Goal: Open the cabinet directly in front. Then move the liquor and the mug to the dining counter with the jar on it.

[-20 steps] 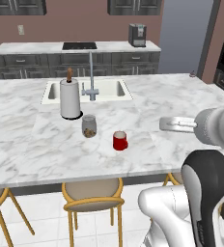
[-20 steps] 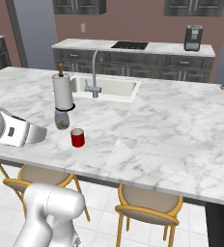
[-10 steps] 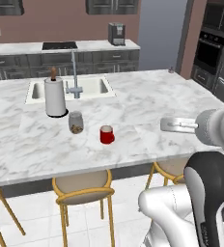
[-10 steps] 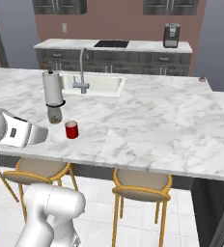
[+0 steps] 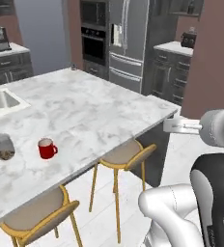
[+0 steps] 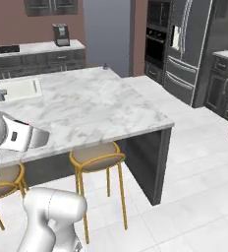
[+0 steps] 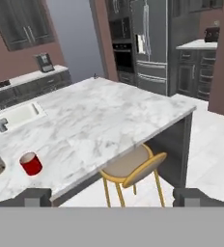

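Red mug [image 5: 47,148] delivered beside jar [image 5: 4,146] on dining counter [image 5: 99,111]; liquor outstanding (none seen). Gripper [image 7: 113,197] spread, empty, at six o'clock.

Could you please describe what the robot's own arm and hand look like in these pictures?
The arm is made of rounded glossy white shells with dark, near-black bands at the joints. Its last link is a pale grey cylinder that carries a flat white hand in the left base view. In the hand view, two small dark square fingertips stand well apart. I see no cables.
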